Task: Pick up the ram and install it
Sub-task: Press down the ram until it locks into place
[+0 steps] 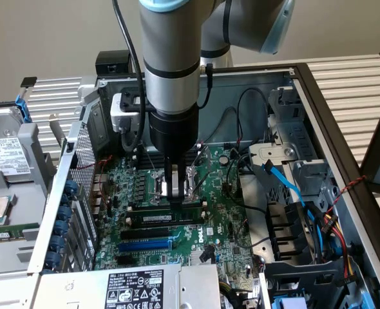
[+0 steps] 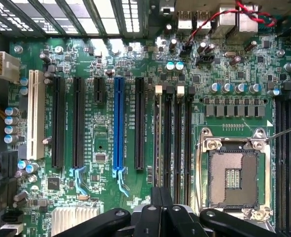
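clearly the step in hand looks like seating the module, not fetching it — the long thin green ram stick with its pale label [image 1: 166, 219] already lies along one of the long black memory slots [image 2: 167, 143] on the green motherboard [image 1: 225, 222], just beside the bare metal-framed processor socket [image 2: 233, 173] and between that socket and the long blue expansion slot [image 1: 145, 244]. to do this well, the push should, by my judgement, come straight down onto the stick's top edge, spread evenly along its length, so that both ends sink level and the end latches can catch; a tilted or off-centre press risks rocking the board out of the slot or stressing the motherboard.

the black two-fingered gripper [image 1: 174, 198] hangs upright under the grey robot arm [image 1: 171, 58], and its fingers are clenched together with no gap between them. the tips stand right at the stick, at or just above its top edge — whether they truly touch it i cannot tell. nothing is gripped between them. in the wrist view the closed gripper [image 2: 162, 210] sits over the near end of the memory slots.

whether the stick is fully home, or its latches closed, cannot be read from either view.
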Controlling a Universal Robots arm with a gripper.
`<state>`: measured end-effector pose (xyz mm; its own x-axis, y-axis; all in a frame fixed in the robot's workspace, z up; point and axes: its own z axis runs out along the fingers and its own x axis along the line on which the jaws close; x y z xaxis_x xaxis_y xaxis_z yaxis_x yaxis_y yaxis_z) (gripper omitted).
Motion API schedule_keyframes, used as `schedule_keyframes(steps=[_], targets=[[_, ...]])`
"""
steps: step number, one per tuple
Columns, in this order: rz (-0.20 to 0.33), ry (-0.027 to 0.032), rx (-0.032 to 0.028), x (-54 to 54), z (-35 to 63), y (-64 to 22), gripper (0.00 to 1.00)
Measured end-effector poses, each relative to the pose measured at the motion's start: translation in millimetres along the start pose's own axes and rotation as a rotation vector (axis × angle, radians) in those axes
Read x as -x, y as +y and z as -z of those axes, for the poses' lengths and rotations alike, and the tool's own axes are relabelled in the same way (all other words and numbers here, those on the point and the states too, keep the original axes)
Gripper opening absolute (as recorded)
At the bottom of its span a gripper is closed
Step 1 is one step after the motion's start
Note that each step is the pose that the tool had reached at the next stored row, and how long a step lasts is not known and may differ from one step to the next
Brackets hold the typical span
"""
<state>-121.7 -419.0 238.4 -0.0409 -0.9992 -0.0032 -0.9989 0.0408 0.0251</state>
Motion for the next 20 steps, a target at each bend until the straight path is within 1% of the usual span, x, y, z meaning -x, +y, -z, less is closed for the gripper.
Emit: schedule_keyframes(steps=[5,6,7,9,15,20], targets=[[0.0,-0.0018,0.0001,-0.9,5.7,22.8,0.1],[0.0,-0.002,0.0,-1.1,5.9,26.6,0.1],[0.0,-0.002,0.0001,-1.2,5.9,28.6,0.1],[0.0,-0.0022,-0.0001,-1.4,4.8,30.1,0.1],[0.0,-0.0021,-0.0008,-1.5,-5.7,31.5,0.1],[0.0,-0.0021,-0.0009,-1.6,-9.0,31.5,0.1]])
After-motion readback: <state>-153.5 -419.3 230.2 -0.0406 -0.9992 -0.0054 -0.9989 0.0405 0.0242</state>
